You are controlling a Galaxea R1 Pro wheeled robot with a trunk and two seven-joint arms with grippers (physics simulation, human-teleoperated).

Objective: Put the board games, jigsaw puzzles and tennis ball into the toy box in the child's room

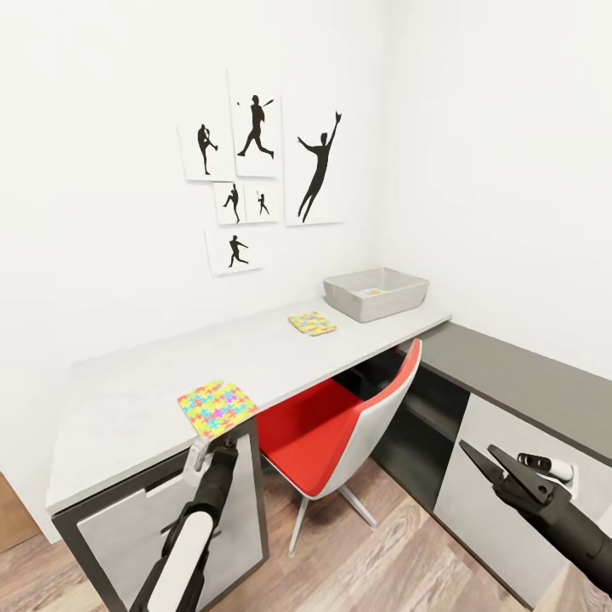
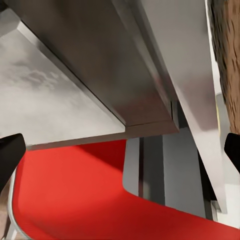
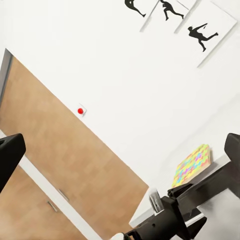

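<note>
- Long pale grey L-shaped desk (image 1: 153, 391): I judge I'm at the approach-and-pick step; nothing held.
- Light grey sloping-sided toy box (image 1: 376, 293) at 1 o'clock; one count, something colourful inside.
- Thin multicolour jigsaw boards: two. Near one (image 1: 217, 406) at 11 o'clock on the desk edge, far one (image 1: 312, 323) just beside the box.
- Left gripper (image 1: 201, 455) under the near board, fingers apart; next, lift above the edge.
- Right gripper (image 1: 484, 459) at 4 o'clock, spread, empty.

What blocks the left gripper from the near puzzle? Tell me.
The left gripper sits below the table edge, under the near jigsaw puzzle that overhangs the front. The tabletop's edge lies between them; the gripper would likely have to rise and clear it first.
</note>
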